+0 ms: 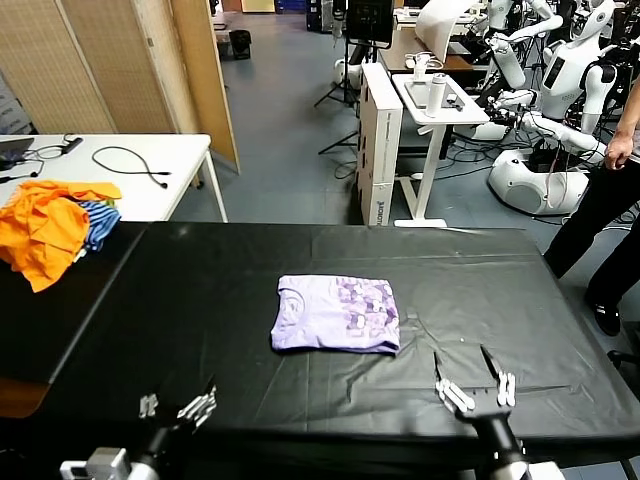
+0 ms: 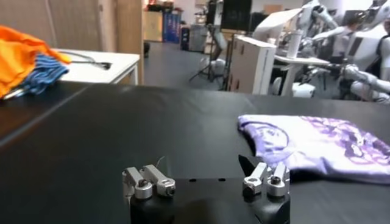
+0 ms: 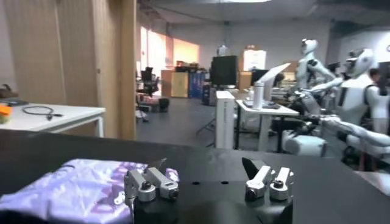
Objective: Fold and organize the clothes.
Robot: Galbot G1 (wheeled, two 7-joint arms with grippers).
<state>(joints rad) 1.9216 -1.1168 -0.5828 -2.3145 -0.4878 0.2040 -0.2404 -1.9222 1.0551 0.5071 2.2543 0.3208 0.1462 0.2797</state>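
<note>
A big workshop with white robots and desks sits behind a black table point(image 1: 200, 290). The left hand point(image 1: 178, 408) is low at the near edge of the table, on the left side. Its fingers are wide apart and it holds nothing. The right hand point(image 1: 472, 383) is at the near edge on the right side. It is open wide too, and empty.

Between them, a bit farther back, the purple shirt point(image 1: 336, 314) lies flat in the middle of the table. It is folded into a neat square, with the blotchy purple print facing up. Neither hand touches it.

The shirt looks thin, soft and light. It will flop and may come unfolded if lifted by one corner. It is best to pinch both near corners at the folded edge.

A pile of orange and striped clothes point(image 1: 55, 225) sits far off on the left.
</note>
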